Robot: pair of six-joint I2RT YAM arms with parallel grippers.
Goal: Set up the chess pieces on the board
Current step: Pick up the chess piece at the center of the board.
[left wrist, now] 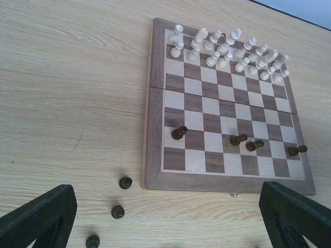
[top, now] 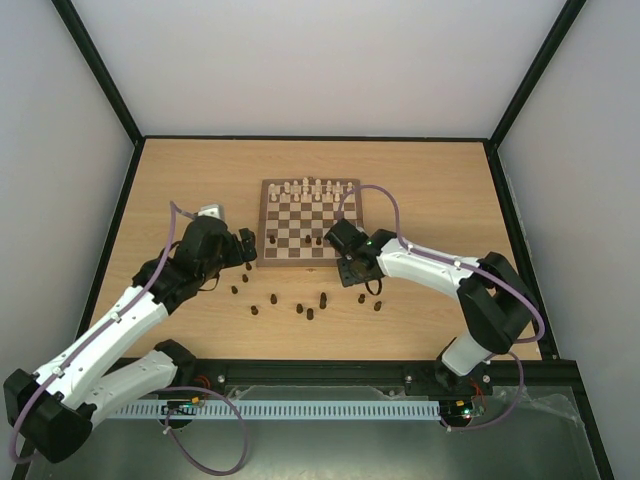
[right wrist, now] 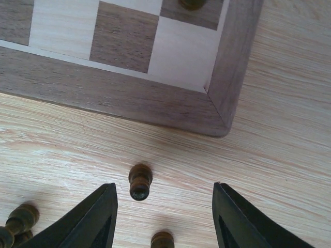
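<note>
Reaching down beside the near right corner of the board [left wrist: 154,139], the right gripper [right wrist: 164,199] hangs low over the wooden table [top: 440,180]. Its two black fingers [right wrist: 98,219] stand partly apart with a clear gap between them. One small dark piece [right wrist: 140,182] lies on the table in that gap, nearer the finger on the picture's left and touched by neither. The jaws grip nothing. They seem lined up either side of this piece so that they can close on it and lift it.

The left gripper [top: 243,248] hovers by the board's near left corner with its jaws spread wide and empty. It looks parked there, clear of the squares, to leave room for the other arm.

Most of the dark chess pieces [top: 309,313] are scattered on the table just in front of the board, a few of them close to the right gripper. Four dark pieces [left wrist: 238,139] already sit on the board's near rows, spaced unevenly and not in a finished line. The cream-white pieces [left wrist: 227,49] fill the two far rows in order. Judging by this, the dark side is only begun, with many pieces left to carry over.
</note>
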